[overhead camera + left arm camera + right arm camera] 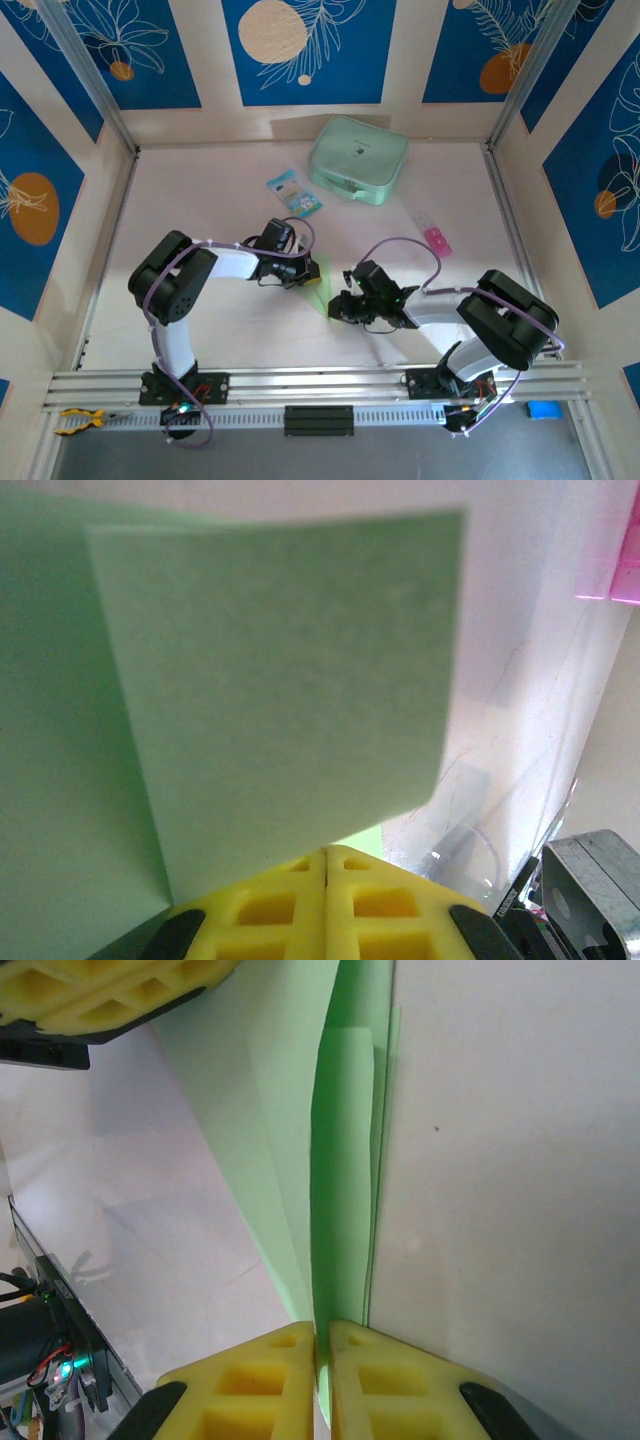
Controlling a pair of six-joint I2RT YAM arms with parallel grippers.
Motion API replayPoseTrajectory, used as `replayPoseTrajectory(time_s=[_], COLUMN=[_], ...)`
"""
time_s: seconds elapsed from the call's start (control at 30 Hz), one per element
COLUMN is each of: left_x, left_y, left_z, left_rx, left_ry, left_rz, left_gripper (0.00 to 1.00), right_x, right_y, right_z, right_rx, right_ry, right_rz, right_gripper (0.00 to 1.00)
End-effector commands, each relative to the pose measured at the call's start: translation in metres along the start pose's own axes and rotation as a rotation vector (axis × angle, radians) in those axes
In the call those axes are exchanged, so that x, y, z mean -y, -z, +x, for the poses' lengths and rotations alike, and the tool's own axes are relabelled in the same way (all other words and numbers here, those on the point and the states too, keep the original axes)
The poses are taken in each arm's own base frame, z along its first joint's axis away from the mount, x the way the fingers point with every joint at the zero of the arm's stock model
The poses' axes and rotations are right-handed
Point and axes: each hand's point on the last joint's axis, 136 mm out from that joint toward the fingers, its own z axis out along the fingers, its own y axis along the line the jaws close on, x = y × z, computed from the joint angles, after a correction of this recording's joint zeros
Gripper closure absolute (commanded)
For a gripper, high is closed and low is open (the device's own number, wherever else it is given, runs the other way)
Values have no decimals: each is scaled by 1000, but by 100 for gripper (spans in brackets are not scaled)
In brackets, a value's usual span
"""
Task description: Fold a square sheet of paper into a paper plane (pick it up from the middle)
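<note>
Left tool (326,858), fingers pressed together, pinches the folded green paper (280,700) at the frame's bottom edge. Right tool (322,1332), still slightly open, has its narrow end between the fingers. Top view: paper at centre, over the table (200,200).
</note>
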Motion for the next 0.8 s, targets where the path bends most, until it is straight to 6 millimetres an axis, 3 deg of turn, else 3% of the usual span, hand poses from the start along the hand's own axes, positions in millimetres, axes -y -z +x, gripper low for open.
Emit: replayPoseTrajectory(time_s=[0.0, 0.17, 0.47, 0.63, 0.77], left_x=[-9, -9, -9, -9, -10], left_y=[-6, -6, -5, -5, -5], left_z=[6, 6, 6, 7, 7], left_rx=[-21, -19, -18, -18, -19], left_ry=[3, 2, 2, 6, 7], left_rz=[-19, -18, -18, -18, -18], left_gripper=[99, 99, 99, 99, 99], right_x=[23, 22, 28, 22, 20], right_y=[-1, 1, 1, 4, 7], right_z=[26, 22, 30, 30, 29], right_rx=[-99, -81, -107, -104, -98], right_ry=[-49, -34, -31, -8, 1], right_rz=[67, 91, 128, 120, 121], right_gripper=[87, 83, 92, 85, 84])
